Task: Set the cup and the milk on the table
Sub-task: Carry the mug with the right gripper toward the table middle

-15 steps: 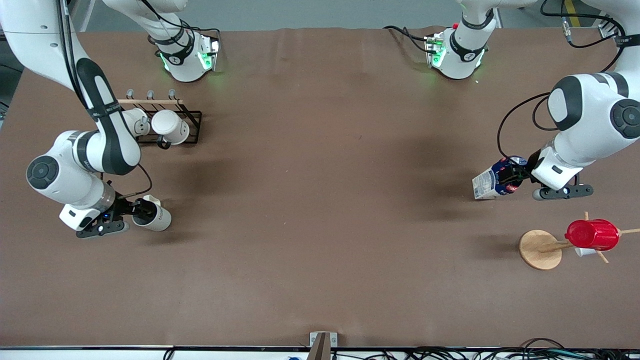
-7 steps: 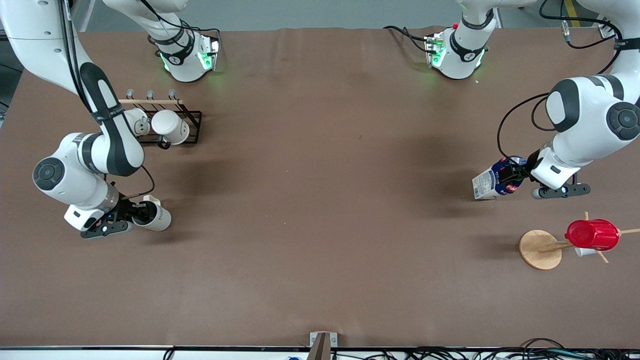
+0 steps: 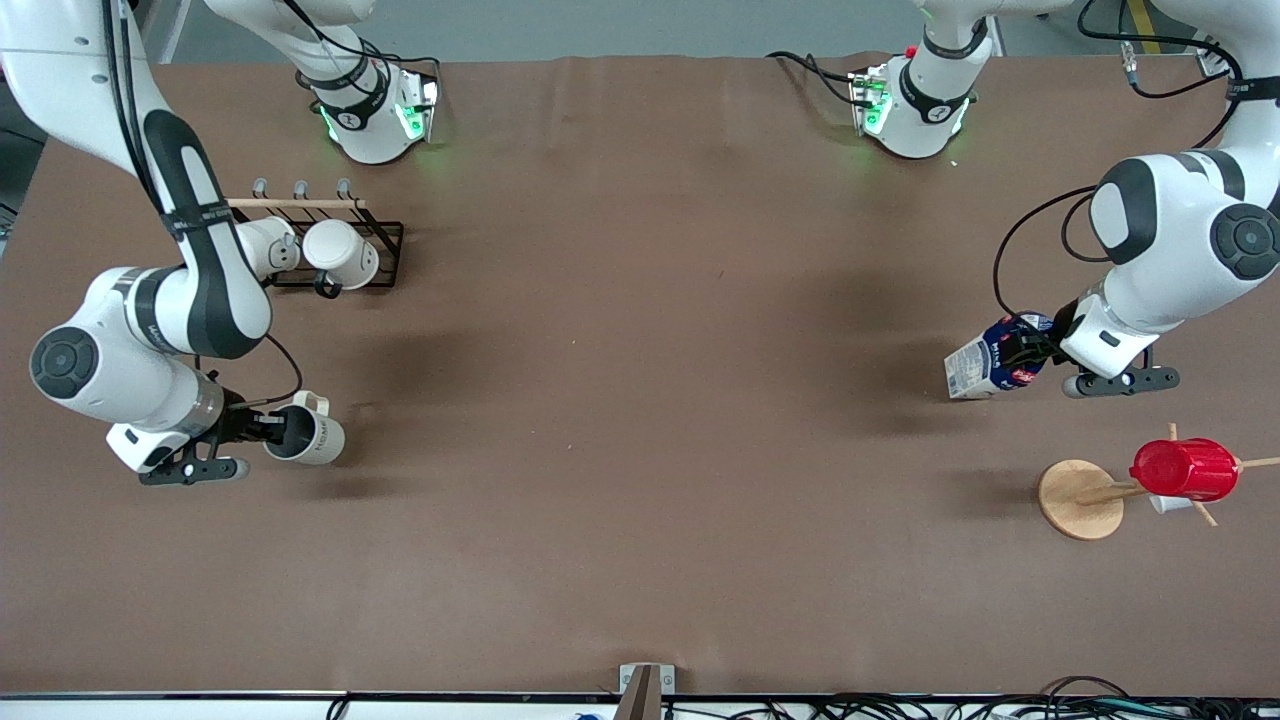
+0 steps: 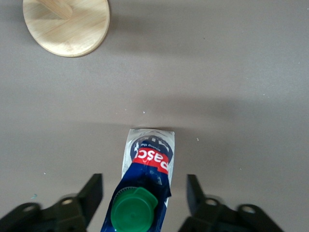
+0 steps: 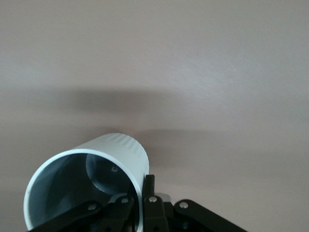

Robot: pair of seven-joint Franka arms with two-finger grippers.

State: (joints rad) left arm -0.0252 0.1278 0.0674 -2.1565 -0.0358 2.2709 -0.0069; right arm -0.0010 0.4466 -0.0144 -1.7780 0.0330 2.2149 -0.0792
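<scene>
The cup (image 3: pixel 308 434), off-white with a dark inside, hangs upright low over the table (image 3: pixel 640 420) near the right arm's end. My right gripper (image 3: pixel 268 430) is shut on its rim, one finger inside and one outside. The right wrist view shows the cup (image 5: pixel 91 169) and that gripper (image 5: pixel 140 203). The milk (image 3: pixel 990 362), blue-topped with a green cap, stands on the table near the left arm's end. My left gripper (image 3: pixel 1028 352) is open around its top. In the left wrist view the milk (image 4: pixel 147 174) has a gap to each of the gripper's (image 4: pixel 142 193) fingers.
A black wire rack (image 3: pixel 385 240) holding two white mugs (image 3: pixel 340 255) stands farther from the front camera than the cup. A round wooden disc base (image 3: pixel 1080 498) with a peg stand carrying a red plastic cup (image 3: pixel 1185 468) is nearer the camera than the milk; the disc also shows in the left wrist view (image 4: pixel 67 24).
My right arm has swung toward its end of the table, turning the held cup slightly so its mouth shows more. The left arm and the milk have barely moved.
</scene>
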